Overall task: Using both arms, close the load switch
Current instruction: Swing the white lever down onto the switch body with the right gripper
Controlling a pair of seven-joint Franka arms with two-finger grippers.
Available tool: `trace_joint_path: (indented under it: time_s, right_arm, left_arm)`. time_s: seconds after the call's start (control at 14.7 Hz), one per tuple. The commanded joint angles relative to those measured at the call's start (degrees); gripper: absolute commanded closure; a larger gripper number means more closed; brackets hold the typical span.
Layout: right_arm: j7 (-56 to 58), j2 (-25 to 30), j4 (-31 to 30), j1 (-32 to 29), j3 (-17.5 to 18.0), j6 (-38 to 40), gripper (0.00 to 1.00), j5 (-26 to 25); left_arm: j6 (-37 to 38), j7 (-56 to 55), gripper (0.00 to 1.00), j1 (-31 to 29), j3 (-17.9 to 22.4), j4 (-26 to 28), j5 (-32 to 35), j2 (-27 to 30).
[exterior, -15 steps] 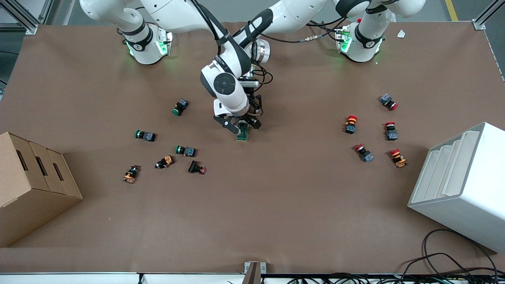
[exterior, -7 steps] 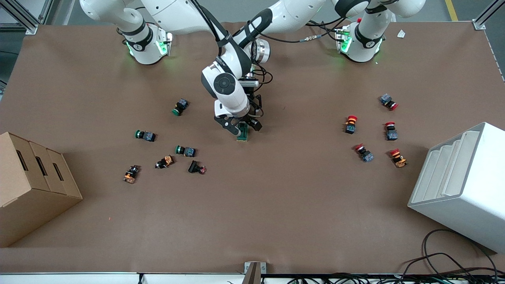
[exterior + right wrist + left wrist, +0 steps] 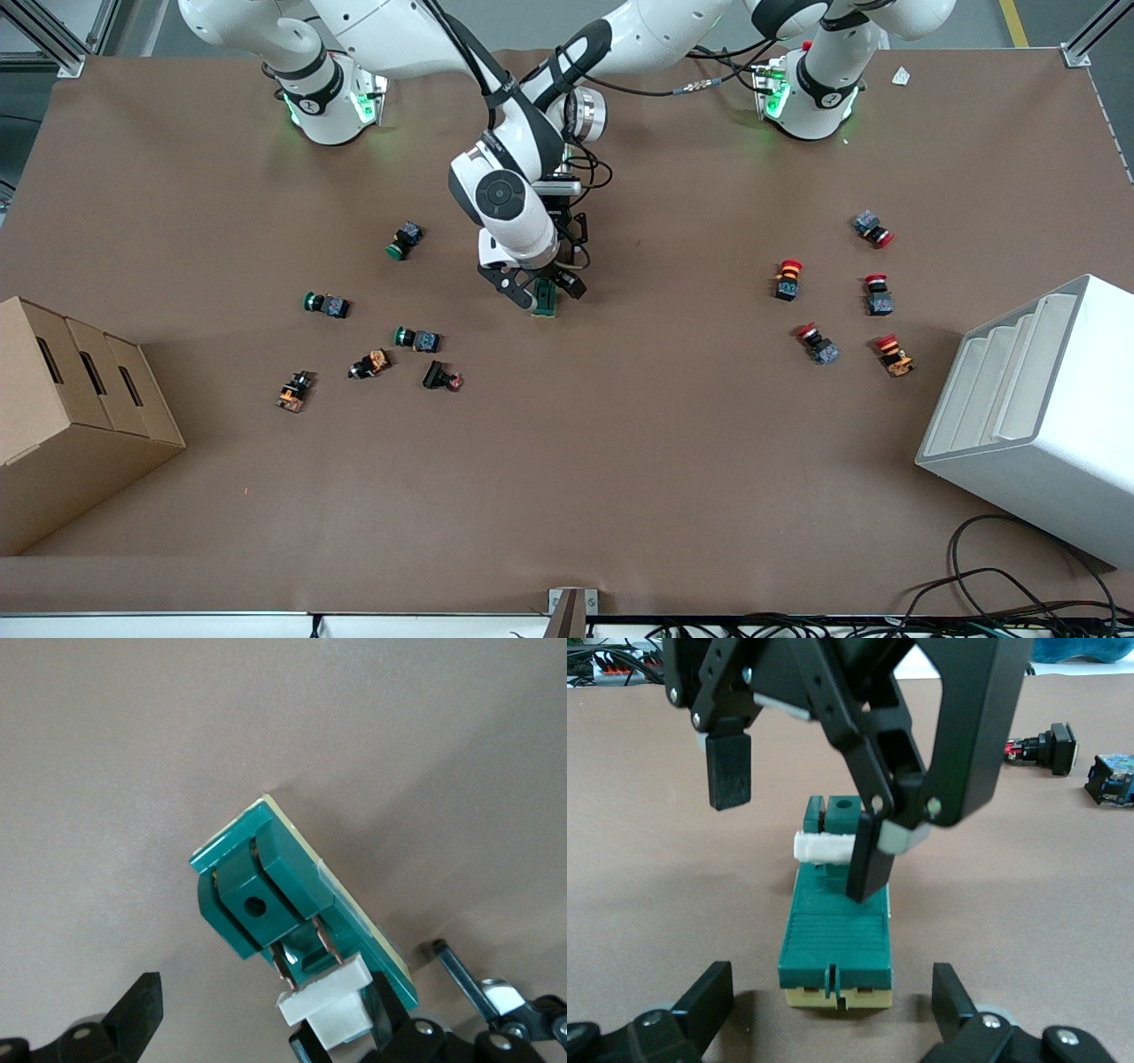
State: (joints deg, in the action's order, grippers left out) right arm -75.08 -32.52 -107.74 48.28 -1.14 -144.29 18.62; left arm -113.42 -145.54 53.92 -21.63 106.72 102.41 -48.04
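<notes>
The brown surface [image 3: 620, 461] carries a cardboard box [image 3: 71, 416] at the right arm's end and a white rack [image 3: 1045, 416] at the left arm's end. Push buttons [image 3: 416, 338] lie scattered toward both ends.

You have both arms reaching to the middle, where the switch [image 3: 546, 299] lies flat on the surface. Its white lever [image 3: 824, 847] stands raised over the green body.

The right end effector [image 3: 535, 291] is over the switch with its fingers spread wide. One fingertip [image 3: 866, 859] touches the lever or stands just beside it; the other hangs free, apart from the switch. It grips nothing.

The left end effector [image 3: 833, 1001] is low at the cream end of the switch, also spread wide. Its fingers [image 3: 709, 997] stand on each side of the body, not touching.

I think the risk is here: the switch is not held. If you push the lever now, the whole body can slide or turn on the surface and the lever will not close. The fingertip can also slip off the small lever. Clamp the body with the left end effector first.
</notes>
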Motion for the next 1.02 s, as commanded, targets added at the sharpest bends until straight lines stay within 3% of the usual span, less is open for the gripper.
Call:
trace_joint_path:
  time_s: [0.0, 0.95]
  right_arm:
    - [1.43, -1.23, 4.02, -2.84, -0.27, -3.01, 0.0, 0.01]
    - [2.57, -5.18, 7.98, -3.9, -0.27, -3.54, 0.0, -0.43]
  left_arm:
    - [-1.27, -0.97, 0.01, 0.66, -0.08, -0.2, 0.08, -3.2]
    - [-0.92, -1.06, 0.01, 0.66, -0.08, -0.2, 0.08, -3.2]
